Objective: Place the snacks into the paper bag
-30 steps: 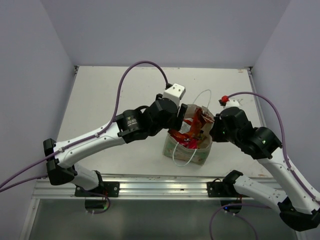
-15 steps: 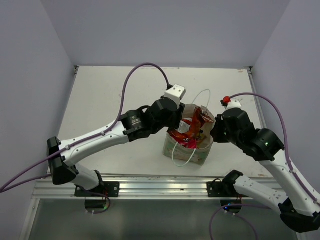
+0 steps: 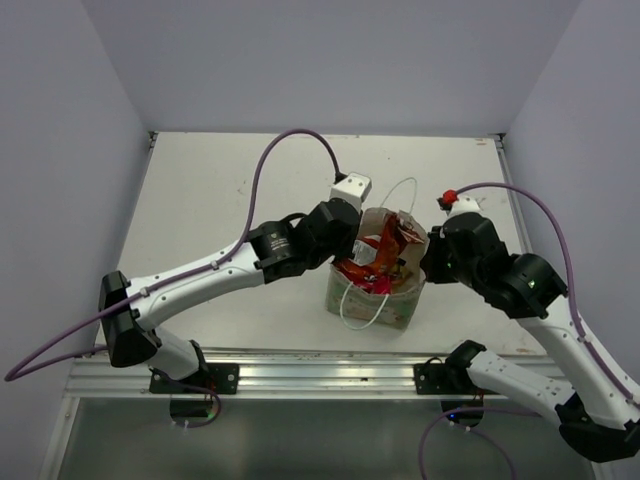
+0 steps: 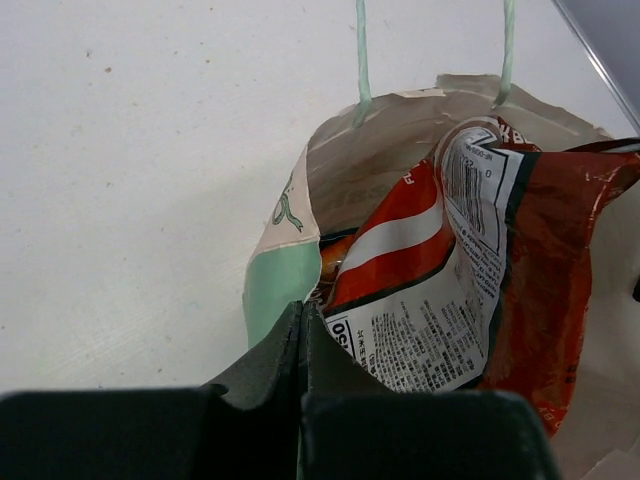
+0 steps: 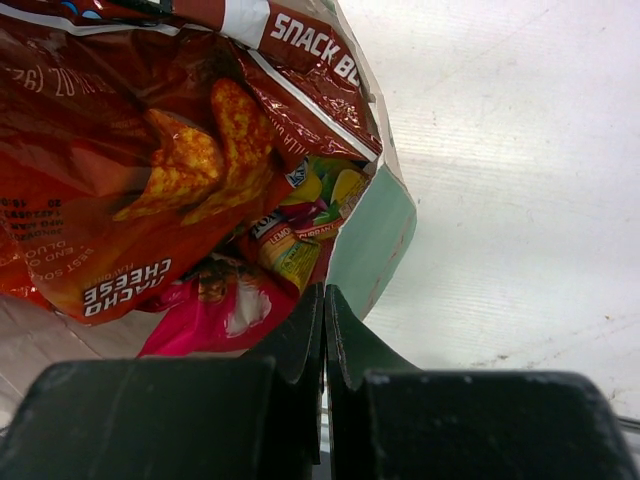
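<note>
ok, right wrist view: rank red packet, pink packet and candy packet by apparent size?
1. Red packet: by far the largest, it fills the upper left.
2. Pink packet and candy packet: they look about alike. Both are partly hidden, so I won't rank them.

Paper bag [image 4: 283, 270], directly ahead of the left claw [image 4: 302, 312]: matt paper, pale-green print outside, plain brown inside, rim creased. Cord handles [image 4: 361, 50], beyond the bag: thin, smooth, pale. Red-white-brown packet [image 4: 540, 250], ahead-right of that claw: glossy foil, heavily crinkled. Pink packet [image 5: 215, 310], ahead-left of the right claw [image 5: 323, 295]: shiny film. Both claws: matt black plastic. Table [image 4: 130, 150]: matt white, faintly speckled.
</note>
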Controlling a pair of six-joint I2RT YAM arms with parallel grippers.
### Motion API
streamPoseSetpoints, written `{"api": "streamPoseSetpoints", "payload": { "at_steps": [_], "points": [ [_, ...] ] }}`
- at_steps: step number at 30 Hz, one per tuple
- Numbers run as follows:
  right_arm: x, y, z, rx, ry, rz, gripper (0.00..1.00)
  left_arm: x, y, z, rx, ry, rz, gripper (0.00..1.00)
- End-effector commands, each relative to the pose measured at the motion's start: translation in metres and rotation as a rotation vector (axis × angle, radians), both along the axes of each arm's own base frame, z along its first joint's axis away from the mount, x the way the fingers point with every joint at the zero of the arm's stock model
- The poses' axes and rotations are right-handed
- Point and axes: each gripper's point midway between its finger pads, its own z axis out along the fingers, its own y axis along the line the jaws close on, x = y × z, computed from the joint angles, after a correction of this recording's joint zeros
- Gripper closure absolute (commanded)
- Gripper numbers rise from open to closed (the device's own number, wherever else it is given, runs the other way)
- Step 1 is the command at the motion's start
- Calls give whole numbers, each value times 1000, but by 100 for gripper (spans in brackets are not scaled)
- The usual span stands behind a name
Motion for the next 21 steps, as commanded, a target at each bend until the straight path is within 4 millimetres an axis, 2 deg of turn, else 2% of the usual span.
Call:
{"api": "streamPoseSetpoints", "payload": {
  "at_steps": [1,6,12,16,21],
  "points": [
    [6,4,16,-28,-30,48,100,4,29,28,-30,-32,119,100],
    [18,19,23,-32,-29,99,100,-3,55,50,-104,-41,193,100],
    [28,41,24,-20,-24,162,100,-7,74,64,-121,-39,251,100],
    [33,59,24,-14,-21,209,100,-11,83,56,-96,-15,276,100],
    [37,86,19,-29,-8,274,100,-16,107,49,-64,-17,344,100]
  ]
}}
